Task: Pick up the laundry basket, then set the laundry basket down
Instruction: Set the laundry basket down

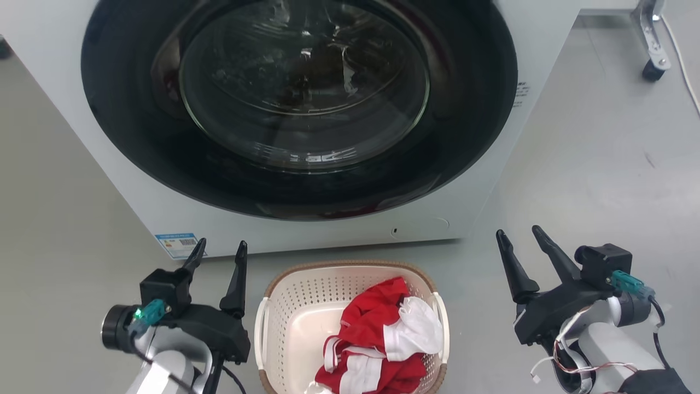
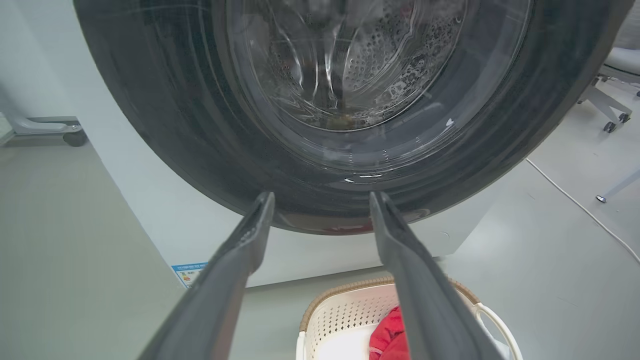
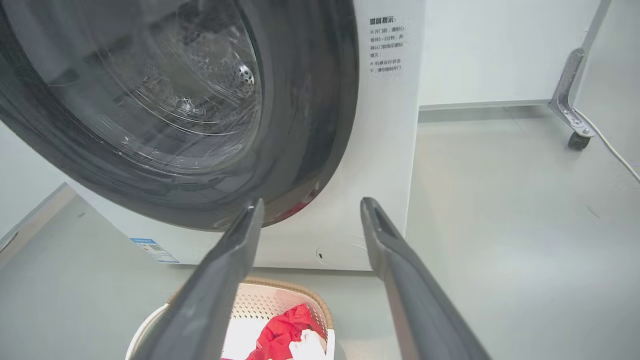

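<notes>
The laundry basket (image 1: pixel 306 306) is cream-white, perforated, with a brown rim. It stands on the floor in front of the washing machine, at the bottom centre of the head view. Red and white clothes (image 1: pixel 383 339) lie in it. My left gripper (image 1: pixel 221 249) is open just left of the basket, apart from it. On the other side my right gripper (image 1: pixel 517 234) hangs open to the right of the basket. The basket (image 2: pixel 345 310) shows low in the left wrist view, and the basket (image 3: pixel 272 300) sits at the bottom of the right wrist view. Nothing lies between either pair of fingers.
The washing machine (image 1: pixel 136 180), white with a big dark round door (image 1: pixel 301 104), stands close behind the basket. A wheeled frame leg (image 1: pixel 653 68) and a white cable (image 1: pixel 683 60) are at the far right. Grey floor (image 1: pixel 601 164) lies open on both sides.
</notes>
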